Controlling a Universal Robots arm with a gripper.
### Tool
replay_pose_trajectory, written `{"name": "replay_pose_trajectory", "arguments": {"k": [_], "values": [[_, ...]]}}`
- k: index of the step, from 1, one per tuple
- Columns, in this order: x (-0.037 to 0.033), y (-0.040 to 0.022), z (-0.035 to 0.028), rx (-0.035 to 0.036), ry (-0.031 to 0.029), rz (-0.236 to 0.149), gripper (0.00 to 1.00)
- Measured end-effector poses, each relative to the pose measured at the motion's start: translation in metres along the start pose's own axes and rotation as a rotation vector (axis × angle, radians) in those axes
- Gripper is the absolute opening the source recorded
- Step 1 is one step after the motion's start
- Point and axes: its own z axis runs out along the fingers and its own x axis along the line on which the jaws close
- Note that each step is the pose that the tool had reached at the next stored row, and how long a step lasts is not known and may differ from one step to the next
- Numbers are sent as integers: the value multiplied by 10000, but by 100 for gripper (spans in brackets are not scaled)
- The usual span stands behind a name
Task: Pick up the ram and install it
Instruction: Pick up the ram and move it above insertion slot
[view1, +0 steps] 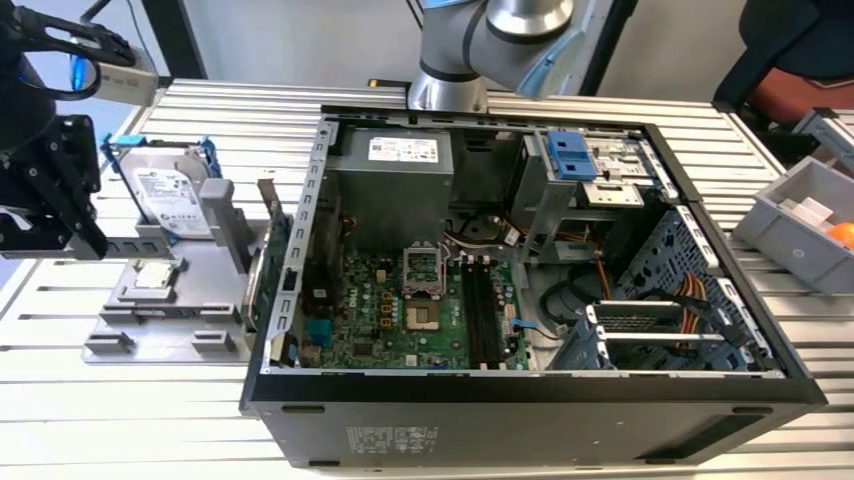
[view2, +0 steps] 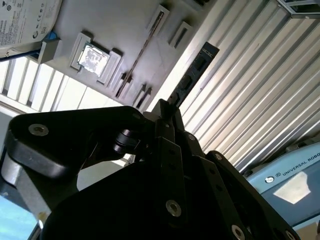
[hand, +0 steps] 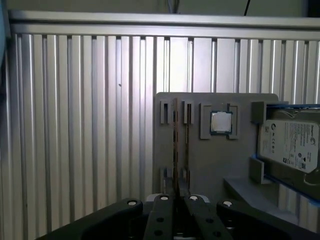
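Note:
One ram (hand: 175, 145) is a thin dark stick standing on edge in the slots of a grey holder (hand: 210, 165); it also shows in the second wrist view as the ram (view2: 142, 52). My gripper (hand: 177, 204) hangs well above the holder, lined up over the near end of the stick, shut on one end of another ram stick and not touching the one in the holder. The second wrist view has the gripper (view2: 163, 111) with its tips closed on the held stick. At the exterior view's far left the gripper (view1: 70, 232) hovers beside the holder (view1: 200, 345). The black motherboard slots (view1: 483, 312) lie inside the open computer case (view1: 534, 385).
The holder also carries a silver hard drive (view1: 171, 200) with blue clips and a square processor chip (view1: 154, 278). A green card with a metal bracket (view1: 274, 270) stands between holder and case. A grey bin (view1: 801, 215) sits at the exterior view's right. The arm's base (view1: 447, 90) stands behind the case.

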Motion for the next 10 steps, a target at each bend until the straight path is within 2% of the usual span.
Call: {"name": "replay_pose_trajectory", "arguments": {"k": [2,3,4,10], "values": [[-1,0,-28,0,1,0,0],[-2,0,-75,2,-1,0,0],[-6,1,-182,0,0,0,0],[-7,1,-246,2,-2,0,0]]}}
